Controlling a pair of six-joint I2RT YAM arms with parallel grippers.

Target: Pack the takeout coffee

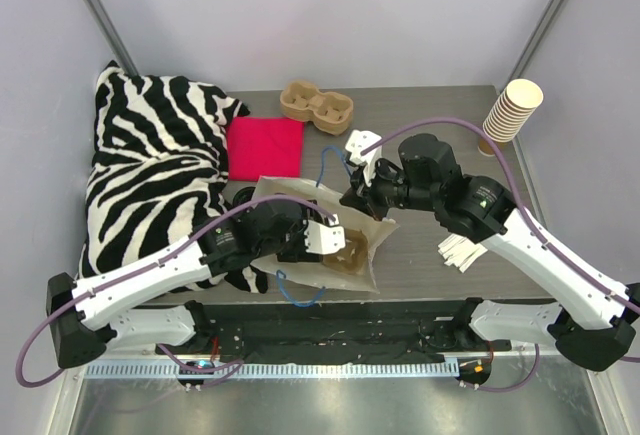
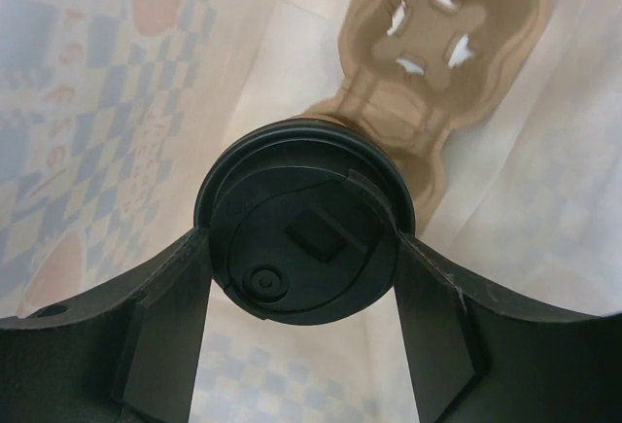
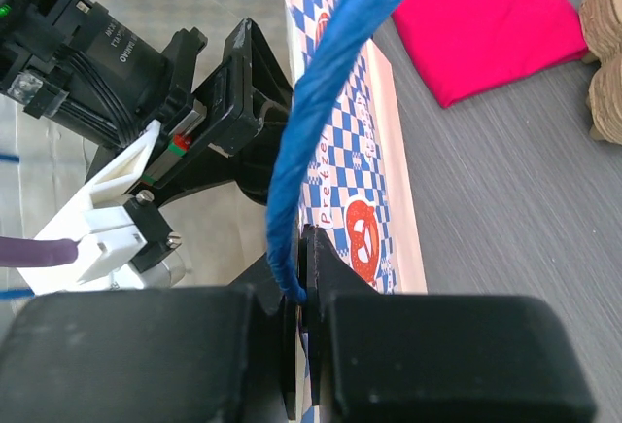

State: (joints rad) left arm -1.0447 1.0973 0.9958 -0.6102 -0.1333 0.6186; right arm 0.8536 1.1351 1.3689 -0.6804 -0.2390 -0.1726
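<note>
A paper bag (image 1: pixel 375 227) lies mid-table; the left gripper (image 2: pixel 301 277) reaches inside, fingers spread wide around the takeout coffee (image 2: pixel 292 199), seemingly gripping it beside a cup carrier (image 2: pixel 437 44); the right gripper (image 3: pixel 303 287), closed, pinches the bag's rim beside the blue handle (image 3: pixel 321 83), apparently holding the mouth open.

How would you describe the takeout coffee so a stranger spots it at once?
Find the open paper bag in the middle of the table. Inside it, the left gripper grips a coffee cup by a cardboard tray. Unlike the cup stack at the far right, it wears a black lid.
</note>
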